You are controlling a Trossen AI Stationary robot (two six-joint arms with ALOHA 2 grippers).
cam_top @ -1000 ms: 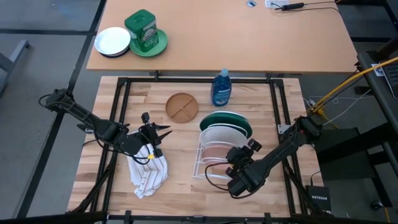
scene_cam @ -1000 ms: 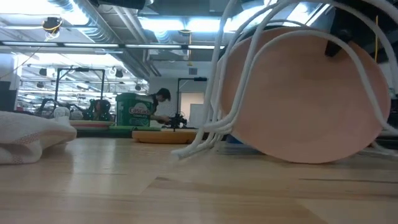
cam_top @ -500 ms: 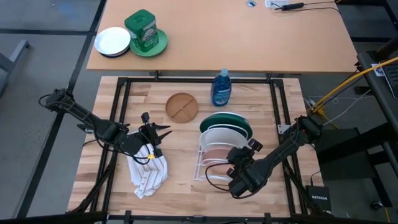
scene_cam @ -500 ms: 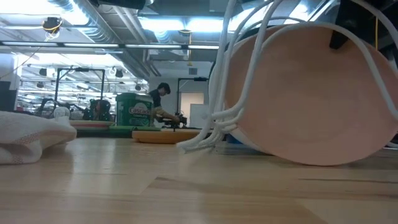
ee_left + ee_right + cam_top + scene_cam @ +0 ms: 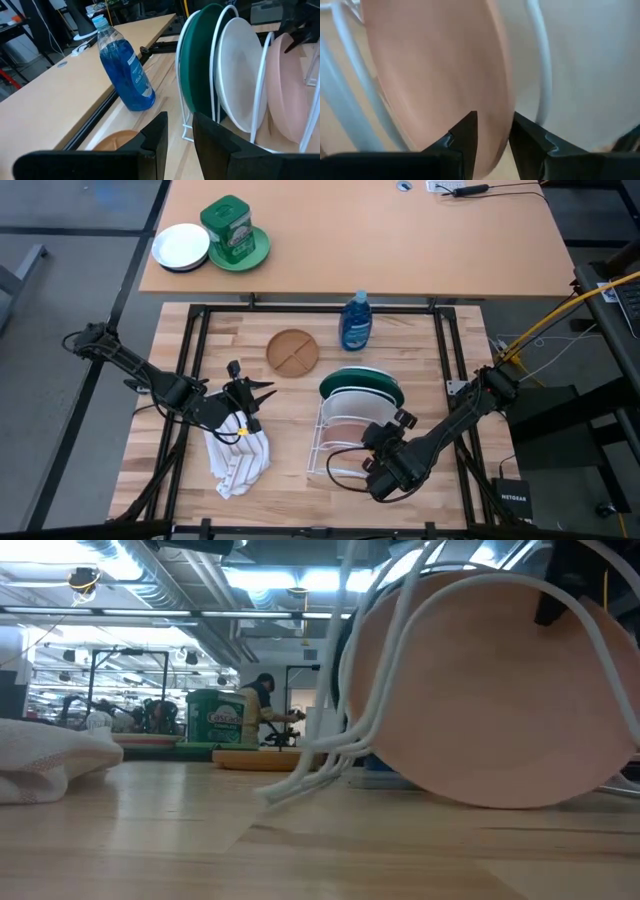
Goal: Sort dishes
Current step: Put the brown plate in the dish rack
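While three of the four dishes stand on edge in the white wire rack (image 5: 322, 442), the fourth, a brown wood-like plate (image 5: 292, 350) with a divided face, lies flat on the desk (image 5: 190, 470) well apart from them, beside the one blue soap bottle (image 5: 355, 322). In the rack, the dark green plate (image 5: 362, 376) stands farthest back, the white plate (image 5: 358, 395) in the middle and the salmon pink plate (image 5: 345, 426) nearest the front. The right gripper (image 5: 383, 452) has its jaws part open around the rim of the salmon pink plate. The left gripper (image 5: 248, 393) hovers over one white cloth (image 5: 240, 458), jaws a narrow gap apart and holding nothing.
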